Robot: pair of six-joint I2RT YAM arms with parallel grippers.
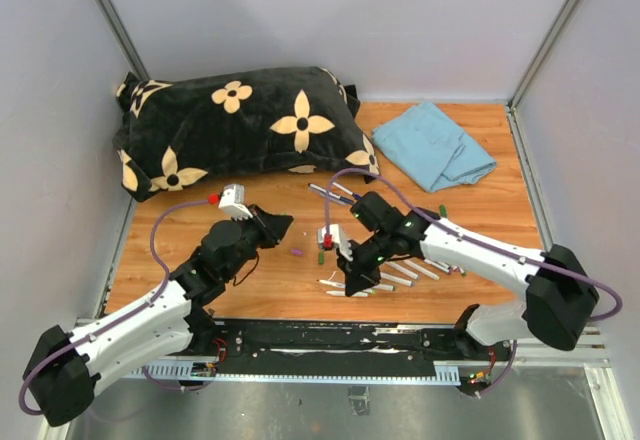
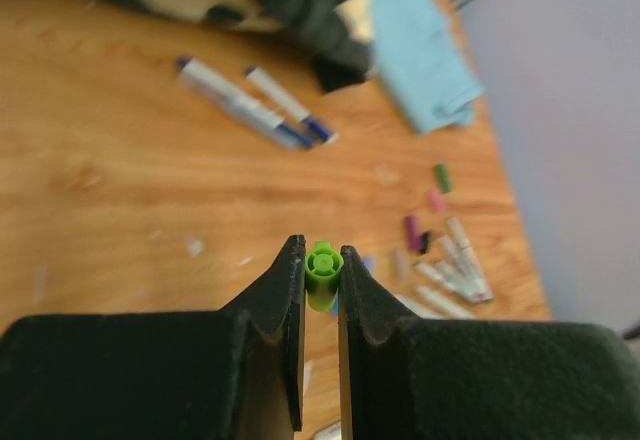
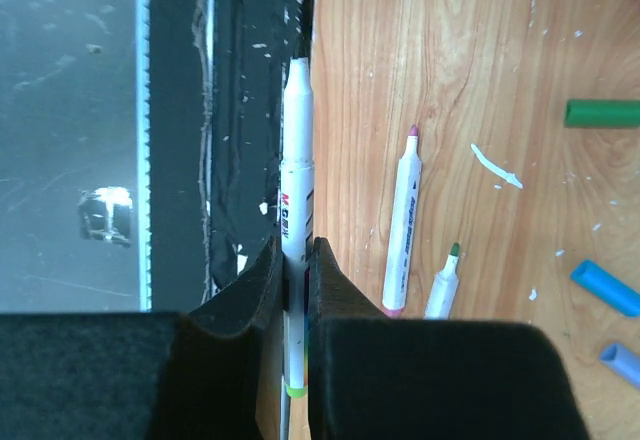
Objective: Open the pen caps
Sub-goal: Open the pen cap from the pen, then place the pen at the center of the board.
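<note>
- The right tool (image 3: pixel 295 255) is clenched on a white pen barrel (image 3: pixel 297 160), which is held in the air above the wood, short of the black rail (image 3: pixel 240 110). If that grip slackens, the barrel could drop onto the wood.
- The left tool (image 2: pixel 322 255) pinches a green cap (image 2: pixel 323 272) at its very fingertips. With so little held, the cap could squirt out and roll away.
- Loose caps (image 2: pixel 412 232) lie scattered beside bare-tipped pens (image 2: pixel 455 270). A sweeping arm could knock them off the desk.
- No container is in view, so everything sits loose on the wood.
- Farther off, two pens (image 2: pixel 235 105) look capped, with blue caps (image 2: pixel 318 128) on.
- A pillow (image 1: pixel 240 125) and a blue cloth (image 1: pixel 435 145) lie beyond.
</note>
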